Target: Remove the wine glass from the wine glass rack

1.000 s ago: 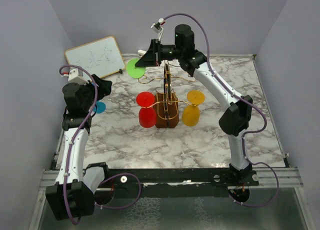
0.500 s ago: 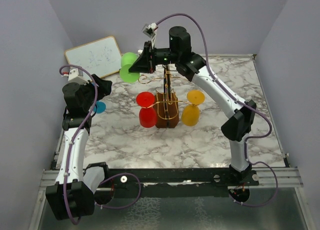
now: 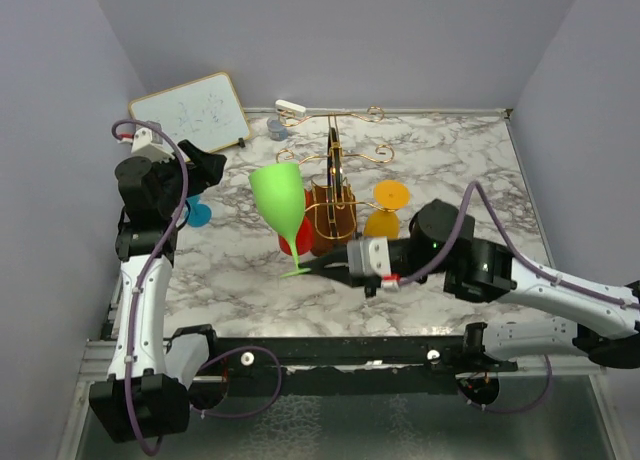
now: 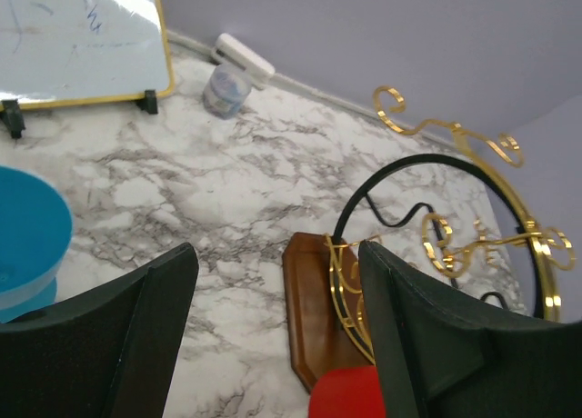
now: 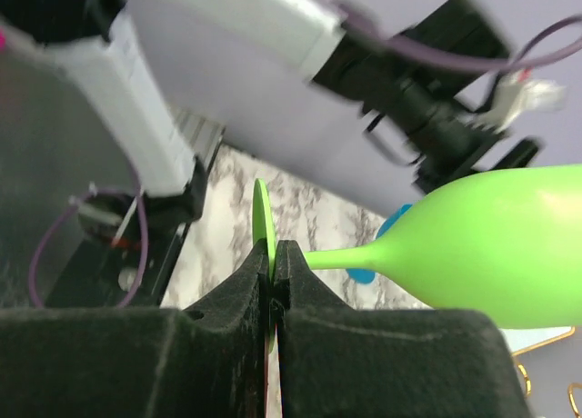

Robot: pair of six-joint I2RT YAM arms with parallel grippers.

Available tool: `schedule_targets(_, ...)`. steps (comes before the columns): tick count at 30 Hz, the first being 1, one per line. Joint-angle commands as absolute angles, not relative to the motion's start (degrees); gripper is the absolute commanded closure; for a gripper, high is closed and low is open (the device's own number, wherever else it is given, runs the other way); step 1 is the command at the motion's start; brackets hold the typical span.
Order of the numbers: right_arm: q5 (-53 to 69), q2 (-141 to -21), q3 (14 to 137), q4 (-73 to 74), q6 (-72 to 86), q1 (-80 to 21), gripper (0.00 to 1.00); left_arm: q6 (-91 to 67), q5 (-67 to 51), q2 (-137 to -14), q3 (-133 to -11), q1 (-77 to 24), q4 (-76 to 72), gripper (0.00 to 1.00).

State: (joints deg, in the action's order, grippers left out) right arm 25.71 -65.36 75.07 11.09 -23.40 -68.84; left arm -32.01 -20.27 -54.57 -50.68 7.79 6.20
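My right gripper (image 3: pixel 312 268) (image 5: pixel 273 259) is shut on the thin round foot of a green wine glass (image 3: pixel 278 200) (image 5: pixel 496 245). The glass is tilted well over in the air, bowl towards the back wall, in front of and left of the wine glass rack (image 3: pixel 333 218) and apart from its gold wire arms. The rack's brown wooden base (image 4: pixel 320 295) and curled gold wire show in the left wrist view. A red glass (image 3: pixel 291 243) and a yellow glass (image 3: pixel 387 212) hang upside down on either side of the rack. At the table's left my left gripper (image 3: pixel 205 170) (image 4: pixel 277 254) is open and holds nothing.
A blue glass (image 3: pixel 199 215) (image 4: pixel 27 241) sits below the left gripper. A whiteboard (image 3: pixel 190 112) leans at the back left. Beside it along the back wall lie a white eraser (image 3: pixel 291 108) and a small grey cup (image 3: pixel 276 128). The right forearm (image 3: pixel 520 280) stretches low across the front right.
The right arm has carried the green glass from the back of the rack down to the front left and turned it partway upright. The left arm has barely moved.
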Motion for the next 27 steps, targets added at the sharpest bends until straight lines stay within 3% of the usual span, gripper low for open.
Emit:
schedule_targets(1, 8.7, -60.3, 63.0, 8.9, -40.0, -77.0, 0.97, -32.9, -28.3, -49.7, -59.9, 7.7, 12.4, 0.27)
schedule_targets(12, -32.3, -66.5, 43.7, 4.9, -56.0, -97.1, 0.99, -33.9, -46.3, -42.8, -62.0, 7.2, 28.4, 0.28)
schedule_targets(18, -40.4, -66.6, 34.7, -7.7, -65.6, -102.4, 0.99, -30.5, -44.6, -41.9, -64.3, 2.4, 36.8, 0.28)
schedule_targets(27, -42.2, -70.1, 31.4, -19.8, -74.5, -103.5, 0.99, -27.4, -52.7, -38.6, -55.8, -3.3, 36.4, 0.35)
